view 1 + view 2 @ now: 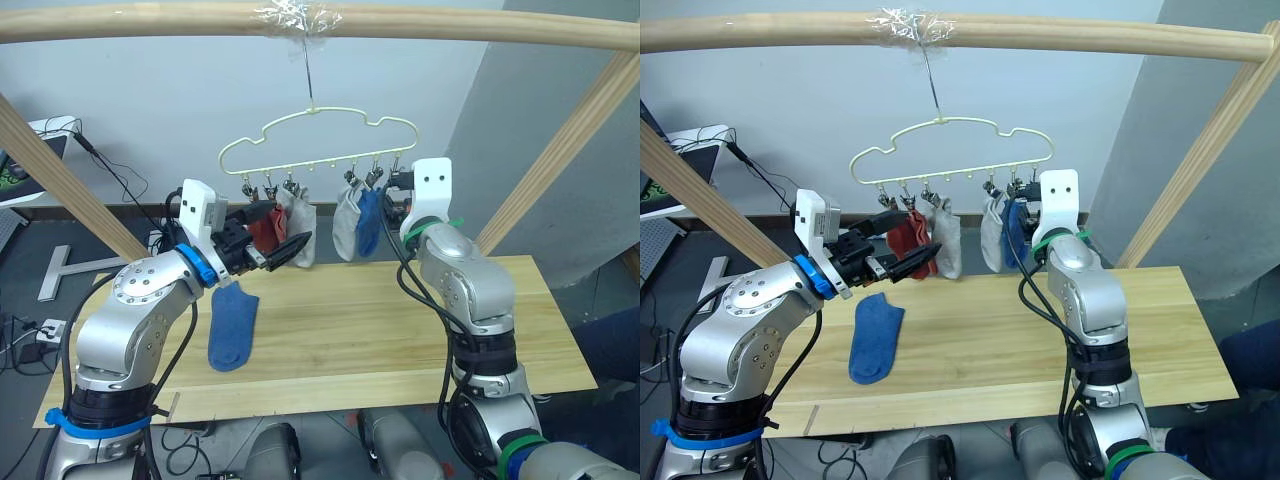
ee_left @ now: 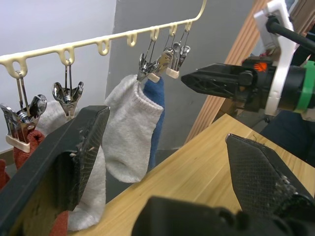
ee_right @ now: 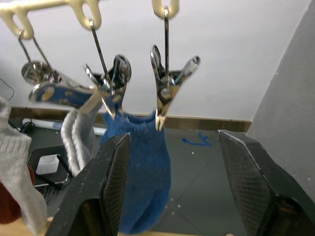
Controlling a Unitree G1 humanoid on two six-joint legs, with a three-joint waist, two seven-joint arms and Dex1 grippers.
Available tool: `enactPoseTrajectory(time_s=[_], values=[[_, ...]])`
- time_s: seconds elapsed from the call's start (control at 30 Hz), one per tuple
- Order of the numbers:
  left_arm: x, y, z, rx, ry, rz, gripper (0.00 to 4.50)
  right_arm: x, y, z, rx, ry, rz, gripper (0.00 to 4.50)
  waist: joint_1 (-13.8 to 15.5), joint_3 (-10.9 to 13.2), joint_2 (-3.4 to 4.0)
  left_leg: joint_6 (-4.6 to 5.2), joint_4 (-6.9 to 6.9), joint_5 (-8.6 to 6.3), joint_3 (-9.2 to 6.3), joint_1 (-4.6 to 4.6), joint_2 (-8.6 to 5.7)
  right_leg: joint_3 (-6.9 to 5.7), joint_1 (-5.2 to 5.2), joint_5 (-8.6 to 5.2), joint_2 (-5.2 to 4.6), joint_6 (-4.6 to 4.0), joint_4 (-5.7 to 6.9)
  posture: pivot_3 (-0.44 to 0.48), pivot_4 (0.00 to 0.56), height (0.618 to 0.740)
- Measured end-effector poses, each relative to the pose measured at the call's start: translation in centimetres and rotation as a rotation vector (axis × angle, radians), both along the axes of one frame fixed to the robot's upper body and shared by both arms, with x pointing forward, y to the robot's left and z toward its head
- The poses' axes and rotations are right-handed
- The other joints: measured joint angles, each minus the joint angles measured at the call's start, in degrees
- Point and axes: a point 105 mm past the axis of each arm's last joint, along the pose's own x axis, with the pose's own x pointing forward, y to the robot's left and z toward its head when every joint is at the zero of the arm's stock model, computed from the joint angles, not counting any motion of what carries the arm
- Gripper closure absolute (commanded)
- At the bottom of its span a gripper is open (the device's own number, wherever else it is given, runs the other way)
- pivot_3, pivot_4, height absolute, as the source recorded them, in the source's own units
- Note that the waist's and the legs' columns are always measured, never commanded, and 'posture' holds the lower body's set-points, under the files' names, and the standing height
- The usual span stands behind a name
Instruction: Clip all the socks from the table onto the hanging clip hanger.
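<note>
One blue sock (image 1: 234,327) is lying on the wooden surface (image 1: 400,330) before a grey wall. Both grippers' fingers (image 2: 74,152) (image 3: 115,182) are gaping, released, near the clip hanger (image 1: 315,140); the right wrist view is revealing a hung blue sock (image 3: 142,172).

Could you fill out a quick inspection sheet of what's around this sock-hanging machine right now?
Surface: light wooden plank table, bare apart from one sock.
Job's things: blue knit sock flat on the table; red, grey and blue socks clipped to the pale-yellow wire hanger.
Clutter: side table with a device at the left; white metal stand and power box on the floor.
Pincers: left pincer open, holding nothing; right pincer open beside the hanging blue sock.
Cables: black cords on the floor.
Surroundings: round wooden frame pole, grey wall.
</note>
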Motion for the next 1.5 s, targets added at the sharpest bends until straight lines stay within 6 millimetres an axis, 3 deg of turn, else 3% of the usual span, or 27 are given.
enactPoseTrajectory(time_s=[0.37,0.77,1.37,1.5], values=[[-0.2,0.2,-0.2,0.001,0.001,0.023,0.15,2.3,-0.2,-0.6,-0.019,0.009,-0.055,1.57,0.13,0.0,0.0,0.0,-0.01,0.0,-0.01,0.0,0.0,-0.01,0.0,0.03,0.0,-0.04,0.01,-0.205,0.205,0.74],[-0.4,0.3,-0.2,0.0,-0.009,0.048,0.15,3.6,1.3,0.8,0.005,-0.026,-0.045,1.57,0.25,0.0,0.0,0.0,-0.01,0.0,-0.01,-0.01,-0.01,-0.02,0.0,0.04,-0.02,-0.05,0.03,-0.188,0.196,0.74],[-0.3,0.7,-0.6,-0.004,0.0,0.082,0.15,5.5,0.9,2.4,0.015,-0.075,-0.099,1.57,0.26,0.0,0.0,0.0,-0.01,0.0,-0.01,-0.01,-0.01,-0.03,-0.01,0.04,-0.02,-0.06,0.08,-0.179,0.189,0.74],[-0.3,0.7,-0.6,-0.004,0.0,0.084,0.15,5.7,0.8,2.0,0.015,-0.065,-0.103,1.57,0.26,0.0,0.0,0.0,-0.01,0.0,-0.02,-0.01,-0.01,-0.04,-0.01,0.04,-0.02,-0.06,0.11,-0.177,0.19,0.74]])
